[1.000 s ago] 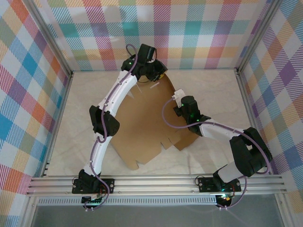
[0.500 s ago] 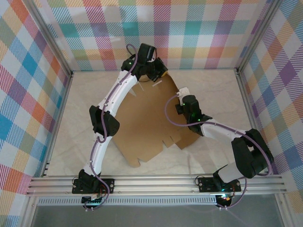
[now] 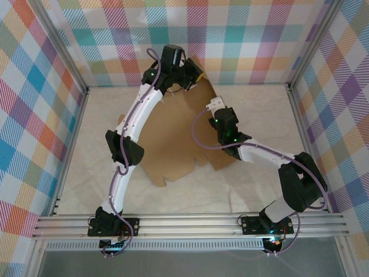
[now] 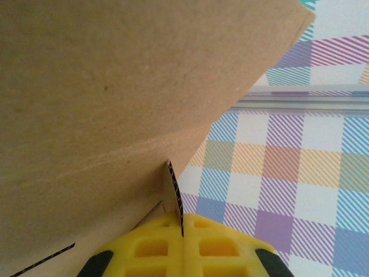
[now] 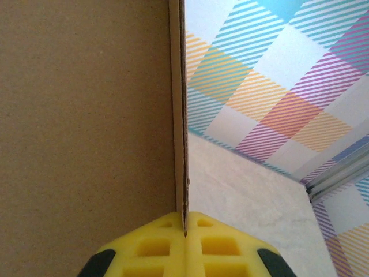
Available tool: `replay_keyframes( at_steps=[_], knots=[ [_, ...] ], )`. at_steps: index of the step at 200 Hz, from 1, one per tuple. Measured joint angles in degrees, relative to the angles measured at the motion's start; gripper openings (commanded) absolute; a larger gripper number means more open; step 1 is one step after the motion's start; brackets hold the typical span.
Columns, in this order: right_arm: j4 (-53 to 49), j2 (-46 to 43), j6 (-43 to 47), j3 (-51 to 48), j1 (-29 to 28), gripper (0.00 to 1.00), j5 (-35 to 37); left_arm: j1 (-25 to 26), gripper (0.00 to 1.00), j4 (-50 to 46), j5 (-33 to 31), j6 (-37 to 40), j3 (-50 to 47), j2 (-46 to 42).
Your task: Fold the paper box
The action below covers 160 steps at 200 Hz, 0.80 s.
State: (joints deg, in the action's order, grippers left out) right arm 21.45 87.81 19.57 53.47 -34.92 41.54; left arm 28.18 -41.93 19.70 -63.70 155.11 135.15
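With my left gripper (image 4: 182, 226) pinched on one cardboard edge and my right gripper (image 5: 185, 225) pinched on another, the paper box (image 3: 173, 141) sits mid-frame with its upper end lifted, so I'd raise both evenly to bend the crease without tearing.

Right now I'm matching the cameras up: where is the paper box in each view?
Top external: paper box mid-table, between the arms.
Left wrist: paper box upper left, edge pinched in left gripper.
Right wrist: paper box left half, edge pinched in right gripper.
Shared landmark: plaid wall.
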Motion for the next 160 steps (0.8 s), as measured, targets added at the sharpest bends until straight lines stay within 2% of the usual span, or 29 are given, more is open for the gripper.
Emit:
replay_keyframes(
  at_steps=[55, 89, 137, 160],
  knots=[
    [2.5, -1.1, -4.9, 0.5, -0.1, 0.0, 0.5, 0.5, 0.03, 0.3, -0.9, 0.2, 0.0, -3.0],
    [3.0, -1.3, -12.4, 2.0, -0.5, 0.0, -0.9, 1.4, 0.04, 1.4, -1.7, -0.7, 0.0, -5.0],
    [0.3, -1.5, -22.7, 2.6, -0.3, 0.0, -2.3, 5.2, 0.07, 3.3, -4.2, -5.9, -0.3, -5.3],
    [-1.0, -1.6, -25.5, 2.9, 0.0, 0.0, -2.5, 7.3, 0.06, 6.0, -4.8, -8.0, -4.3, -7.2]
  ],
)
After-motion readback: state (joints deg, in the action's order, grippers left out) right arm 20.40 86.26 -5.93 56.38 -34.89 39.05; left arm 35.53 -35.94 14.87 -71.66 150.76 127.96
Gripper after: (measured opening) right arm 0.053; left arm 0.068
